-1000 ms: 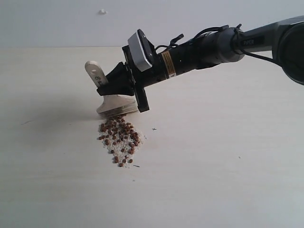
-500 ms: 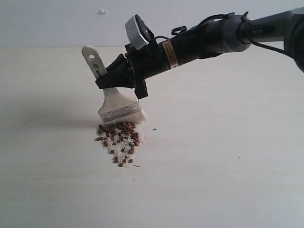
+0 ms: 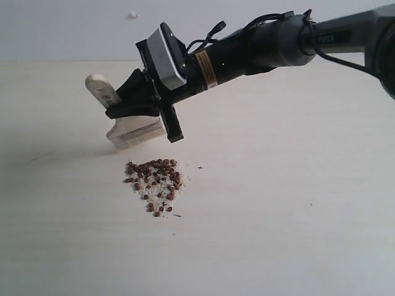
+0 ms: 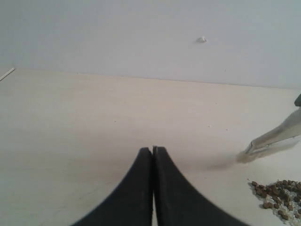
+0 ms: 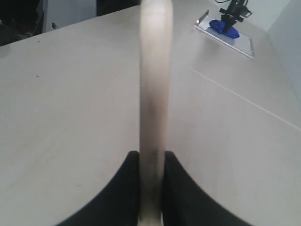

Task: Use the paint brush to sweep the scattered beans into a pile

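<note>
Pale tabletop (image 3: 296,203) holds the beans (image 3: 159,208), mostly in a pile (image 3: 154,176) near the hovering paint brush (image 3: 137,131). Our right gripper (image 3: 129,106) clamps its handle; our left gripper (image 4: 153,157) is closed and empty. We should set the bristles down lightly beyond the loose tail and draw the stragglers inward.

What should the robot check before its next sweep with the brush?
1. Grip on the brush: ok. The right tool is shut on the handle of the paint brush.
2. Brush clear of the heap: ok. The bristles hang apart from the pile, on its far side.
3. Beans all gathered: not ok. The beans trail off in a loose tail at the pile's near end.
4. Other arm out of the way: ok. The left tool is shut and sits off to one side of the pile.
5. Beans stuck in the bristles: ok. None can be seen there.
</note>
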